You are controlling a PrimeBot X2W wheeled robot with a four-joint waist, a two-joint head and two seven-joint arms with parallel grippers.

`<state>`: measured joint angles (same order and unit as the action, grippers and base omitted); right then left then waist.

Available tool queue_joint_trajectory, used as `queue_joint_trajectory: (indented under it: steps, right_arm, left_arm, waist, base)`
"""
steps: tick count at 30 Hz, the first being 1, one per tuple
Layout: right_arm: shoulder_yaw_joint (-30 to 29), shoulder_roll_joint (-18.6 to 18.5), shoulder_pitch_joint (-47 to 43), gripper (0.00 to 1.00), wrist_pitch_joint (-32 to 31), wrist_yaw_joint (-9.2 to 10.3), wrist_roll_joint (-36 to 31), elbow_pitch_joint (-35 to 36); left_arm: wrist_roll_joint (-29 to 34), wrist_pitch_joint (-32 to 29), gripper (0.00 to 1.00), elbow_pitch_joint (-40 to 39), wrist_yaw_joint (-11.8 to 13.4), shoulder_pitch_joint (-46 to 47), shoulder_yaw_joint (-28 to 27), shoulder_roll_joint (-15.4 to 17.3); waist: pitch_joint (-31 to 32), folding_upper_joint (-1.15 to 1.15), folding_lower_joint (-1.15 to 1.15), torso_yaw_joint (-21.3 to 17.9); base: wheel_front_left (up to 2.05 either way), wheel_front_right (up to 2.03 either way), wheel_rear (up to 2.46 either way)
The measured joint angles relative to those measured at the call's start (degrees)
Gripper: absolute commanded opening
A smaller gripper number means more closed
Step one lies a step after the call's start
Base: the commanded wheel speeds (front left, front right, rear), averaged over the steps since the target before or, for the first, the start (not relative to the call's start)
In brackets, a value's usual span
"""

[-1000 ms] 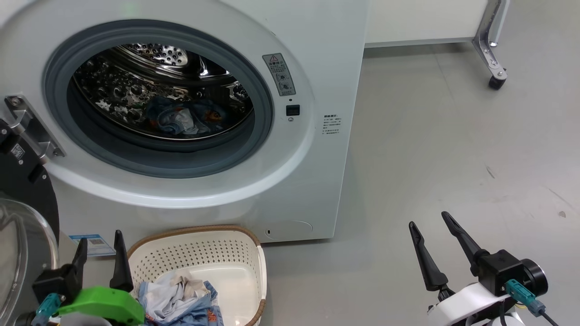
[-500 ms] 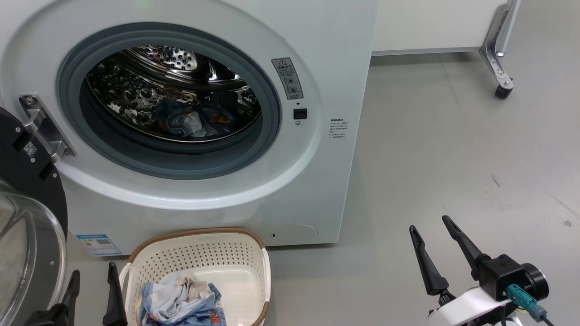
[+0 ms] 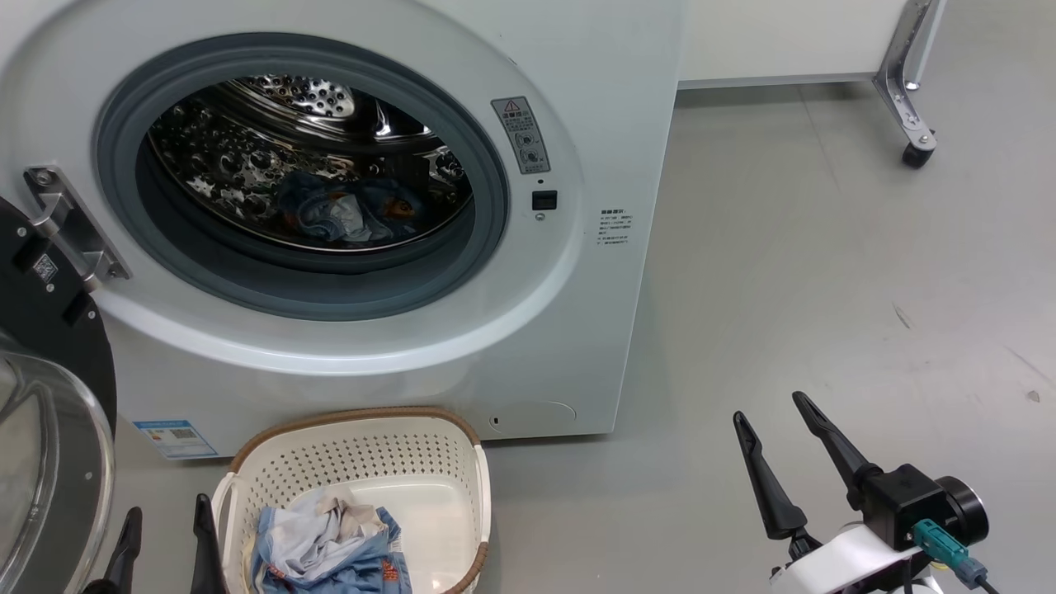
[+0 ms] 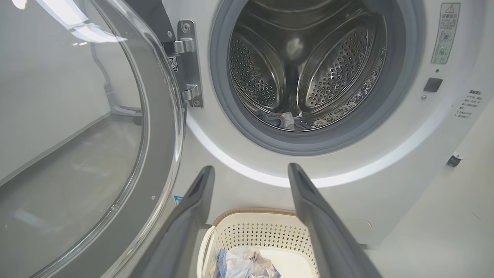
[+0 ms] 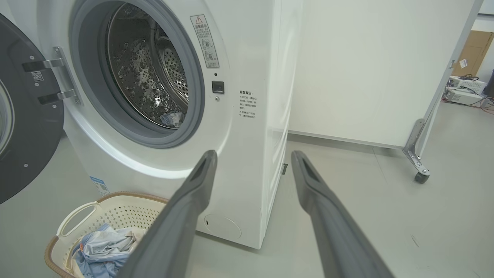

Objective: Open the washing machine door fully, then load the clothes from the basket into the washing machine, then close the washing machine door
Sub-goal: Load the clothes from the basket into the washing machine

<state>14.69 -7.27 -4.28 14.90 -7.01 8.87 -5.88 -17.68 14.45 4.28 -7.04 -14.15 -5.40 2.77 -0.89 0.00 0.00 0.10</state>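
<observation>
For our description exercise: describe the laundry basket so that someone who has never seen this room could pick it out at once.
Start at the big white washing machine, its round door swung open on the left. On the grey floor in front of it, below the drum opening, stands the basket. Perforated cream-white walls, a brown woven-look rim and light blue clothes inside set it apart.

Head view: you look forward and down from above at the washing machine [image 3: 594,330] and the basket [image 3: 355,462].
Left wrist view: low and close, you face straight into the drum [image 4: 332,73].
Right wrist view: you look from farther right, at an angle.
Shared: all three show you drum and basket.
</observation>
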Motion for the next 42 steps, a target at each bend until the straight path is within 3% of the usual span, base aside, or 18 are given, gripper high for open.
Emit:
queue_joint_trajectory:
  steps: [8,15,28,42]
  right_arm:
    - [0.18,0.23,0.21,1.00,-0.01,0.00,0.00,0.83]
    - [0.23,1.12,1.42,1.00,-0.01,0.00,-0.02,1.96]
    - [1.59,2.99,7.09,1.00,0.00,0.00,-0.93,3.50]
    - [2.33,3.69,14.08,1.00,0.00,-0.01,-1.12,4.30]
  left_arm:
    - [-0.05,-0.04,1.00,0.68,0.00,-1.56,1.67,-0.01]
    - [-0.80,-4.77,1.00,0.42,0.00,-0.81,2.72,0.19]
    - [-3.91,-19.14,1.00,3.39,-0.01,8.65,2.94,4.25]
    - [-6.84,-33.73,1.00,16.17,0.59,20.47,-0.02,9.67]
  waist:
    - [-2.73,0.00,0.00,-1.43]
    - [-6.62,0.00,0.00,-3.08]
    - [-16.22,0.00,0.00,-7.15]
    - [-26.43,0.00,0.00,-11.57]
  base:
    - [0.00,0.00,0.00]
    - [0.00,0.00,0.00]
    - [0.00,0.00,0.00]
    - [0.00,0.00,0.00]
